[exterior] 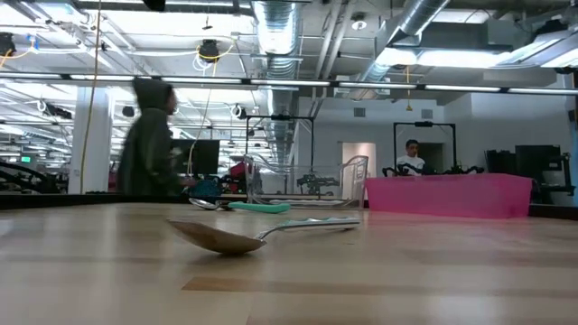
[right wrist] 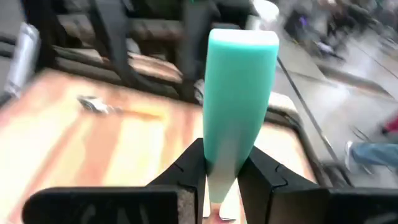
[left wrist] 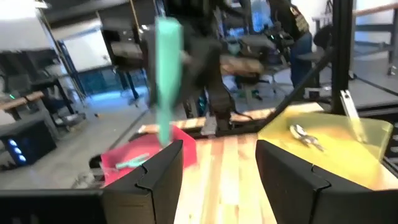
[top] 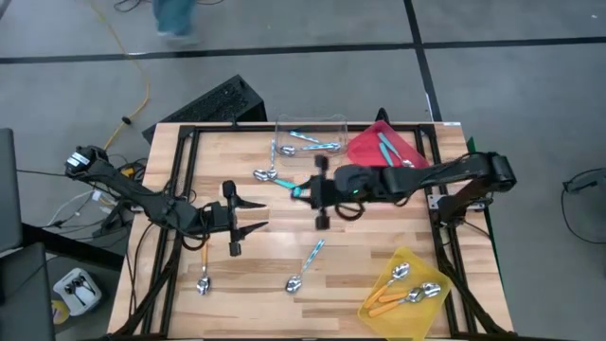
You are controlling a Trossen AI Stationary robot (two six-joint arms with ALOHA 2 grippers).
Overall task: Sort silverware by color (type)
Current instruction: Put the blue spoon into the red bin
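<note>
From above, the right pincer [top: 305,190] sat over the middle of the desk [top: 360,275], just short of the clear tray [top: 310,135], and it was clamped on a teal spoon [top: 290,187] whose handle poked out toward the left arm. The left pincer [top: 248,215] was well apart from that tray, fingers partly open with nothing in them. Counting around the clear tray: two light blue spoons [top: 305,143] in it, two teal ones in the red tray [top: 388,145] right beside it, two shiny spoons, one with a teal handle, loose on the desk just in front of it, and farther off a light blue spoon [top: 305,266] and an orange spoon [top: 204,273] lying loose. The yellow tray [top: 405,289] at the near right corner held what looked like three orange spoons, hard to be sure.

Low view: one spoon bowl [exterior: 213,236] lay up close, a teal handle [exterior: 257,207] behind it near the clear tray, the red tray to one side. A person [exterior: 149,140] walked by in the room behind.

Left wrist view: open fingers [left wrist: 158,171] framed the desk, with the teal handle [left wrist: 166,78] hanging in the other arm's grip, red tray behind it.

Right wrist view: fingers [right wrist: 190,169] pinched tight on the teal handle [right wrist: 239,102]; the orange spoon [right wrist: 109,107] lay beyond.
</note>
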